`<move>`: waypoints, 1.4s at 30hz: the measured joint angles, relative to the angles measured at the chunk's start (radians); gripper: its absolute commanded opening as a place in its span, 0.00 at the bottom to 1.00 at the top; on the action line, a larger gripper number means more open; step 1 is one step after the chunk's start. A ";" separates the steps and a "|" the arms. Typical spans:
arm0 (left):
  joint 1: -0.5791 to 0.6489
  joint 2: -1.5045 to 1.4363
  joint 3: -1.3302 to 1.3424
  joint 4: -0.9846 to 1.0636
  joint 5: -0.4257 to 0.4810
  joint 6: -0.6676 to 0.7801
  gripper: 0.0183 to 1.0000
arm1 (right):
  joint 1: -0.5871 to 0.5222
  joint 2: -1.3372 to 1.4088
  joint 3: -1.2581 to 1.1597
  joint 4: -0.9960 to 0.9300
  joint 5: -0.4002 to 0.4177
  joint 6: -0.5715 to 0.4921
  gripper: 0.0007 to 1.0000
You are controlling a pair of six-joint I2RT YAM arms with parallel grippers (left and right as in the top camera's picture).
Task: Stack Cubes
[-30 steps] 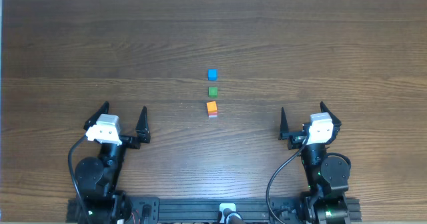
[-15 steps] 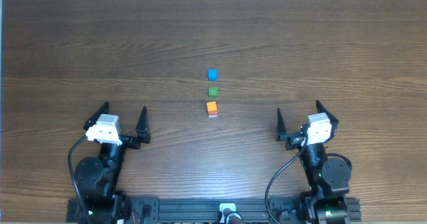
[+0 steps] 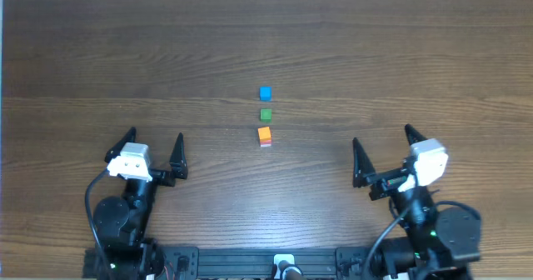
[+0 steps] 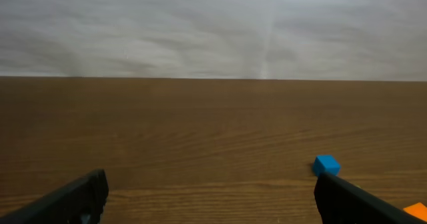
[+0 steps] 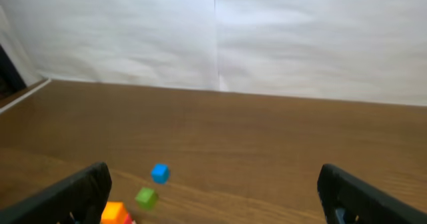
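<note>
Left tool (image 3: pixel 156 134), right tool (image 3: pixel 381 134) spread (empty); blue cube (image 3: pixel 265 92), green cube (image 3: pixel 266 114), orange cube (image 3: pixel 264 133) aligned.

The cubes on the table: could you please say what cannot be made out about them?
Top view: a red sliver under the orange cube is too small to tell whether it is a whole cube.
Right wrist view: that pair is cut off by the picture's edge, beside the right claw.
Left wrist view: the green cube is presumably behind a finger of the left claw; the orange cube is clipped at the corner.
</note>
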 measured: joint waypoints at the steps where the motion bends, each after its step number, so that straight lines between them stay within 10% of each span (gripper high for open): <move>1: 0.000 0.000 0.000 0.000 0.000 0.000 1.00 | 0.000 0.087 0.130 -0.044 0.000 -0.008 0.99; 17: 0.000 0.001 0.000 0.000 0.004 0.000 1.00 | 0.146 1.011 0.948 -0.562 -0.025 0.011 0.99; 42: 0.000 0.001 0.000 0.000 0.003 0.000 1.00 | 0.485 1.789 1.014 -0.471 0.045 0.311 0.99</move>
